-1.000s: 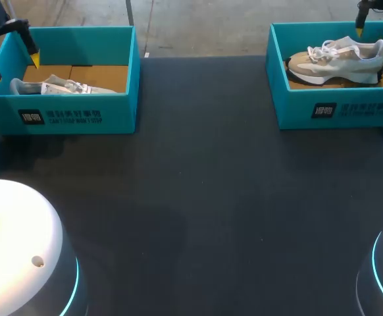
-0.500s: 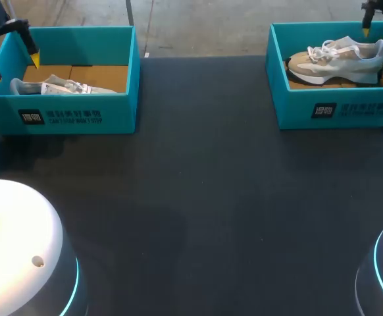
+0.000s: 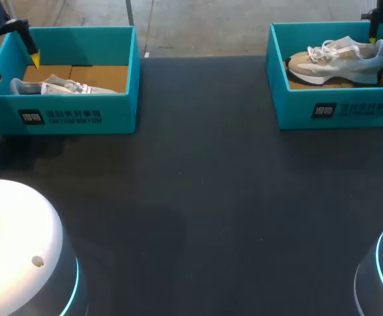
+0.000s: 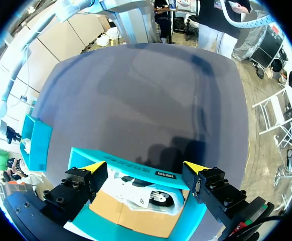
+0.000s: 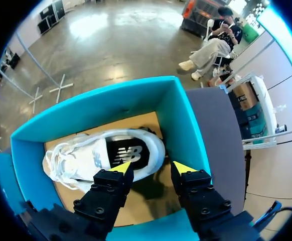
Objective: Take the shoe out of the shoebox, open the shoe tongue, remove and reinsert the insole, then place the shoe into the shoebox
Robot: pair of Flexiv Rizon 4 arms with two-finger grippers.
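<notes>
Right gripper (image 5: pixel 152 168): hangs over the right shoebox (image 5: pixel 183 125) at the far right corner of the dark table (image 3: pixel 204 197). Fingers parted, grasping nothing, touching nothing visible. Points down at the heel end of the beige shoe (image 5: pixel 106 158), one yellow tip above the heel, the other above bare cardboard floor just beside it.

Beige shoe: inside the teal right shoebox, upright, white laces showing. Toe toward the table's middle, heel toward the right wall, sole down on the cardboard floor.

Left gripper (image 4: pixel 145 166): hangs over the left end of the left shoebox (image 4: pixel 131 165) at the far left corner. Fingers spread wide, empty, clear of the contents.

White shoe (image 4: pixel 146 196): inside the teal left shoebox, upright, close against the near printed wall. From the left wrist, seen below and between the open fingers. Cardboard floor bare along the far wall.

Boxes well apart, open tops, no lids seen.
</notes>
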